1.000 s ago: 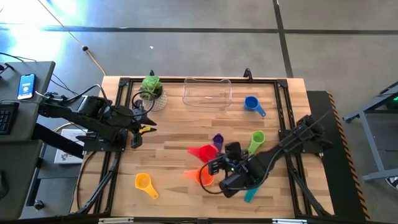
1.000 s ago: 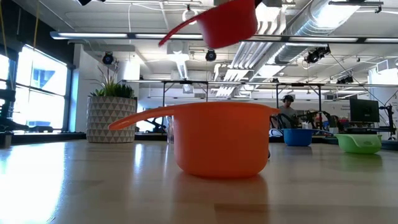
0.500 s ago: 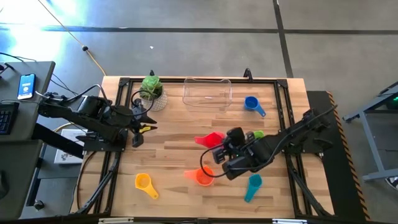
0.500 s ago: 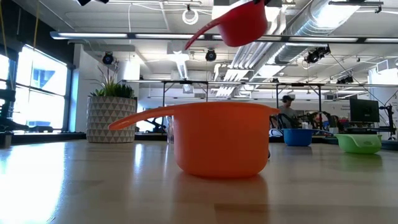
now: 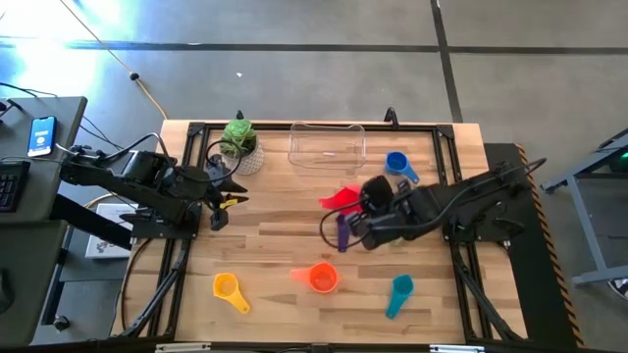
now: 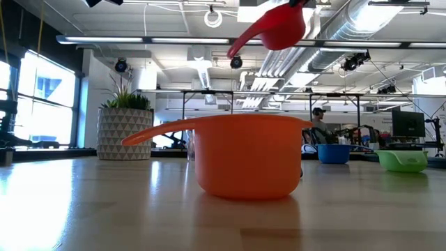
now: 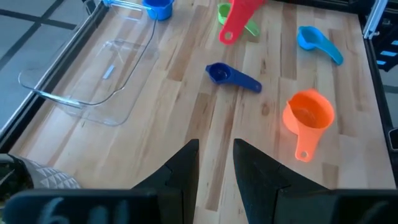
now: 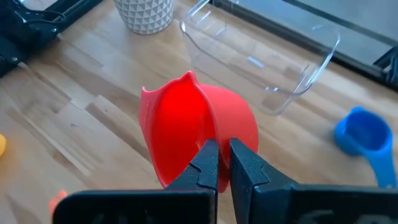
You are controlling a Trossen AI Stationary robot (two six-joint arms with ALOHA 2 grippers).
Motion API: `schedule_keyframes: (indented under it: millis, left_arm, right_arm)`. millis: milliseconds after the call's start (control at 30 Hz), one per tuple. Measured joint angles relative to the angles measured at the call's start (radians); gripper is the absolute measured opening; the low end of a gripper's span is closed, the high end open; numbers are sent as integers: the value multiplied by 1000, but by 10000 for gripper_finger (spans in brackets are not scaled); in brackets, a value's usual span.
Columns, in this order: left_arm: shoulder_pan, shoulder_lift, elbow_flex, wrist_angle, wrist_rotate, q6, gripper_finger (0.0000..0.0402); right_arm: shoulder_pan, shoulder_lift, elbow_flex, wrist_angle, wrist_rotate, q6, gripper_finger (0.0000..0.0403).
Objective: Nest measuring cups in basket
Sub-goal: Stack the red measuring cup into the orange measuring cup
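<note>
My right gripper (image 5: 365, 199) hangs over the middle of the table, shut on the red cup (image 5: 341, 199), just near-side of the clear basket (image 5: 327, 145). The low view shows the red cup (image 6: 282, 26) high above the orange cup (image 6: 247, 157). On the wood rest the orange cup (image 5: 322, 278), yellow cup (image 5: 228, 288), teal cup (image 5: 399, 292), purple cup (image 5: 341, 230) and blue cup (image 5: 397, 164). The green cup (image 6: 402, 160) is hidden under my right arm in the high view. My left gripper (image 5: 231, 194) waits open at the left edge. My right gripper pinches the red cup's wall at the rim (image 8: 211, 134), one finger inside the bowl and one outside. The fingers (image 8: 241, 168) slant down at it from the table's right. The cup is lifted clear and tilted, its handle (image 6: 242, 46) pointing down and left.
A green plant in a white patterned pot (image 5: 238, 139) stands at the far left, beside the basket. The basket (image 8: 261, 56) holds nothing. A black frame (image 5: 446, 167) runs around the tabletop. Bare wood lies between the plant and the orange cup.
My right gripper has carried the red cup from beside the orange cup toward the table's far edge and the basket, rising a little on the way. The cup has stayed tilted in the hold. The cups on the table have kept their places.
</note>
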Motion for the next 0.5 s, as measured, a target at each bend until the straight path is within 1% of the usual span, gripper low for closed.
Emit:
schedule_keyframes:
  millis: [133, 333, 500]
  left_arm:
    - [0, 0, 0, 1, 0, -13, 90]
    - [0, 0, 0, 21, 0, -14, 90]
    - [0, 0, 0, 60, -1, -15, 90]
  right_arm:
    - [-42, -35, 0, 0, -14, -107, 0]
    - [-135, -96, 0, 9, -71, -304, 0]
    - [-226, -171, 0, 102, -126, -491, 0]
